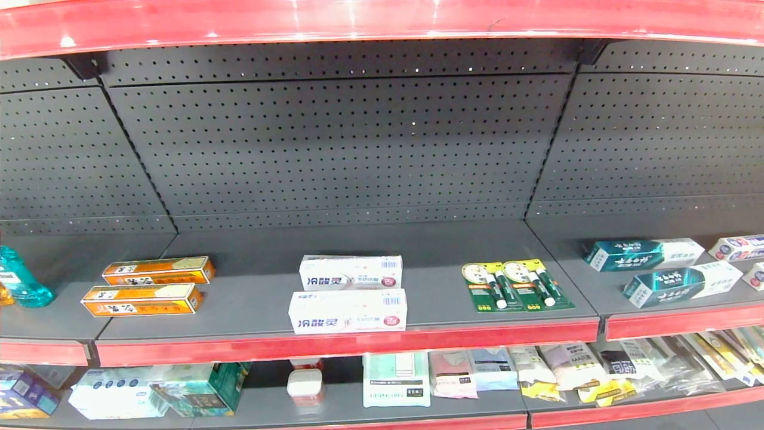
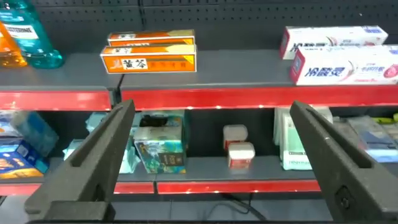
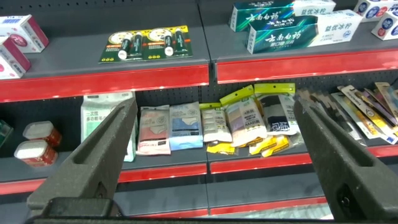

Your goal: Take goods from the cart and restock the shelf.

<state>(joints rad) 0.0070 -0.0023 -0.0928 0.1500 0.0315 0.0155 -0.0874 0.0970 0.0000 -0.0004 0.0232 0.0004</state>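
Note:
I face the grey shelf (image 1: pixel 256 269) with its red front edge. On it lie two orange toothpaste boxes (image 1: pixel 149 283), two white toothpaste boxes (image 1: pixel 349 292), two green blister packs (image 1: pixel 516 285) and two teal boxes (image 1: pixel 656 266). My left gripper (image 2: pixel 212 107) is open and holds nothing, standing in front of the shelf between the orange boxes (image 2: pixel 149 53) and the white boxes (image 2: pixel 342 56). My right gripper (image 3: pixel 216 102) is open with nothing in it, in front of the blister packs (image 3: pixel 146 43) and the teal boxes (image 3: pixel 286 25).
A teal mouthwash bottle (image 1: pixel 21 280) stands at the far left. The lower shelf (image 1: pixel 334 409) holds boxes, small white jars (image 2: pixel 239 146) and several flat sachets (image 3: pixel 217 121). A perforated back panel (image 1: pixel 334 137) and a red upper shelf (image 1: pixel 382 21) bound the space above.

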